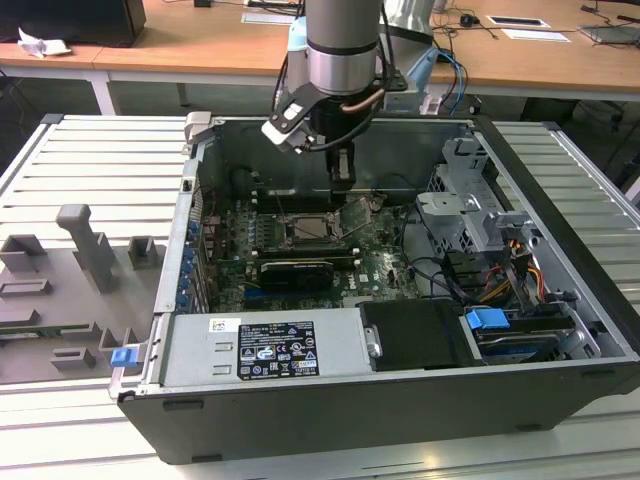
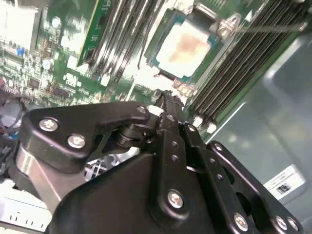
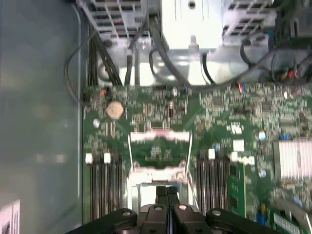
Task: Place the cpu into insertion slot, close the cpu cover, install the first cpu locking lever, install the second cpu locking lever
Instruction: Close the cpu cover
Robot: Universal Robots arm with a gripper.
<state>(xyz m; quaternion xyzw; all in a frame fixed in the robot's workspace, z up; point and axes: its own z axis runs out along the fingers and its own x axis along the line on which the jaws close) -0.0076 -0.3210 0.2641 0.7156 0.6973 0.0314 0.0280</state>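
Note:
The cpu shows its pale metal face and lies flat in the insertion slot, a dark square socket on the green board. The cpu cover, a silvery frame with a square window, stands tilted up at the slot's edge; it also shows as the cover on the exterior view's right of the slot. My gripper hangs inside the case just above that raised cover. In both wrist views its black fingers are pressed together with nothing between them. A thin silvery lever rod runs off beside the socket.
Memory slots flank the socket on both sides. A long black expansion card lies in front of it. A metal drive cage and cables fill the exterior view's right. The case walls surround the board. A grey fixture sits outside.

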